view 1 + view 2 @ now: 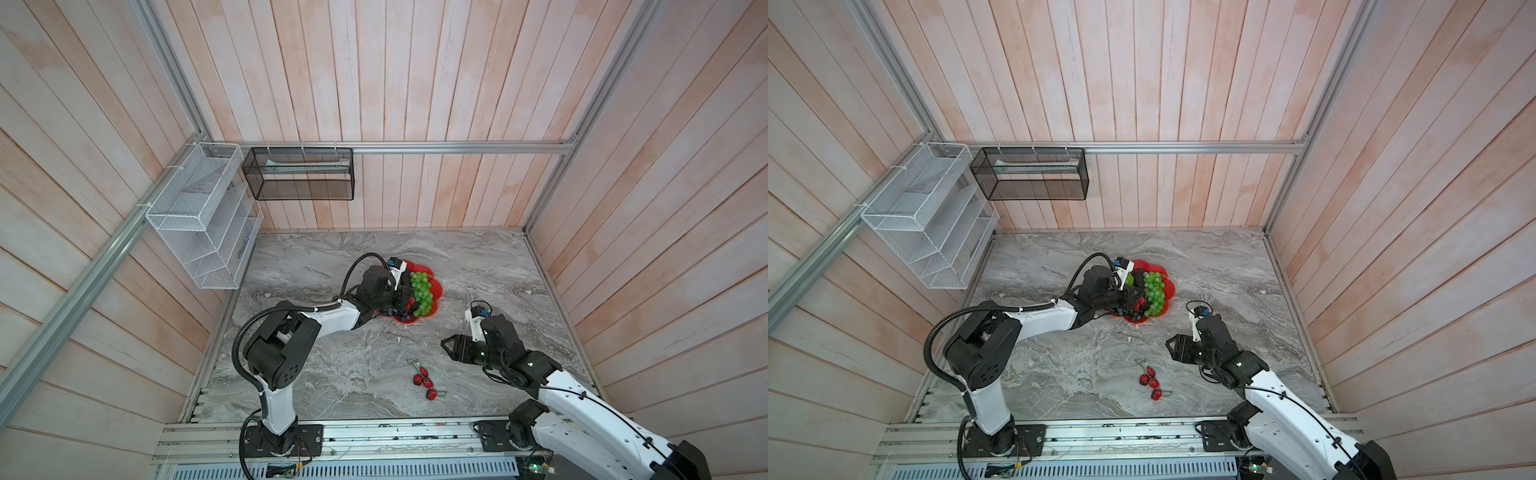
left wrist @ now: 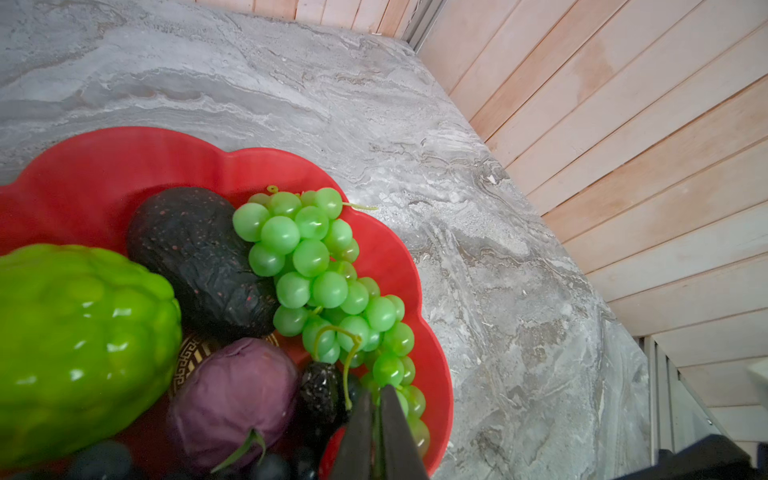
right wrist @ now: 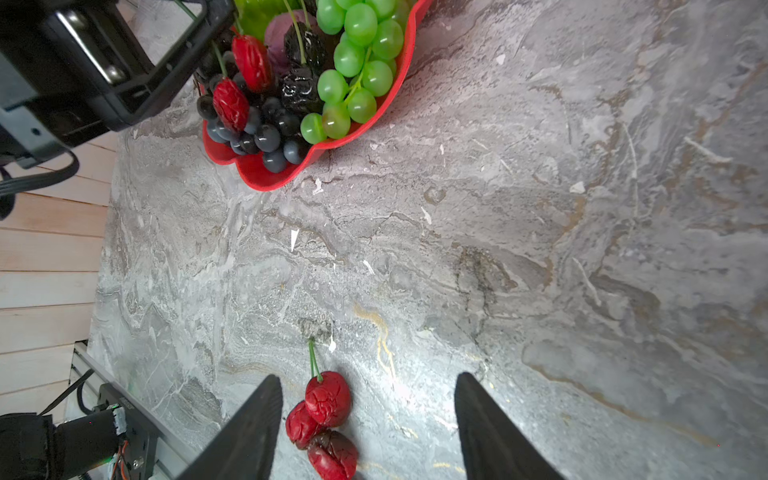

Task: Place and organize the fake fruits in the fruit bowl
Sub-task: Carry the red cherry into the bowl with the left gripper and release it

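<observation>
R gripper (image 3: 368,377) gaped, aimed at wrinkled red stemmed plastic fruits (image 1: 418,379), lower centre in a top view. Judged light, hard, rolly: pinch bodies, not stems. L gripper (image 2: 378,390) seemingly closed over glossy red petalled bowl (image 1: 436,286).

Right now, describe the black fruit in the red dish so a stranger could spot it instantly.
On the grey marble tabletop sits a red flower-shaped dish. Inside it, between the bumpy lime-green fruit and the green grapes, lies the black oval fruit: the only large black one, matte, wrinkled, speckled red.
</observation>
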Robot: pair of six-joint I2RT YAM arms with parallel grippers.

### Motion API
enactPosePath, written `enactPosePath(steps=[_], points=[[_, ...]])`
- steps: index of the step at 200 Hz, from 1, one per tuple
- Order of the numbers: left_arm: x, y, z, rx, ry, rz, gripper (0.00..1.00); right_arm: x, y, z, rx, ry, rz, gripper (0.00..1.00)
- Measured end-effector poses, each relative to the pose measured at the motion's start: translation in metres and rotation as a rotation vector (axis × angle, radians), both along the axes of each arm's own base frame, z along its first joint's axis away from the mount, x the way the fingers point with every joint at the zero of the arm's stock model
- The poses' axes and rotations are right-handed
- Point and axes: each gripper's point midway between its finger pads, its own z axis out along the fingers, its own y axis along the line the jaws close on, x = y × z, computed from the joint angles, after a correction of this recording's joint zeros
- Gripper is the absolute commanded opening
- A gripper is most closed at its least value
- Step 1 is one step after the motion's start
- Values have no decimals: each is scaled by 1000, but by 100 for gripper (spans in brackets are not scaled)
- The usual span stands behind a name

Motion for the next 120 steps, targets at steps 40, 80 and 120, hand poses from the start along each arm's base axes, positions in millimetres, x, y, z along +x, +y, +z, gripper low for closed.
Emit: enactPosePath(steps=[40, 80, 120], points=[[-4, -6, -1, -25, -1, -35, 26, 0, 0, -3, -6, 9, 1, 66], [-3, -7, 2, -40, -14, -30, 43, -4, -2, -2, -10, 13, 1, 66], [-4, 3, -2, -14, -14, 9, 57, -8, -5, 6, 10, 0, -10, 66]])
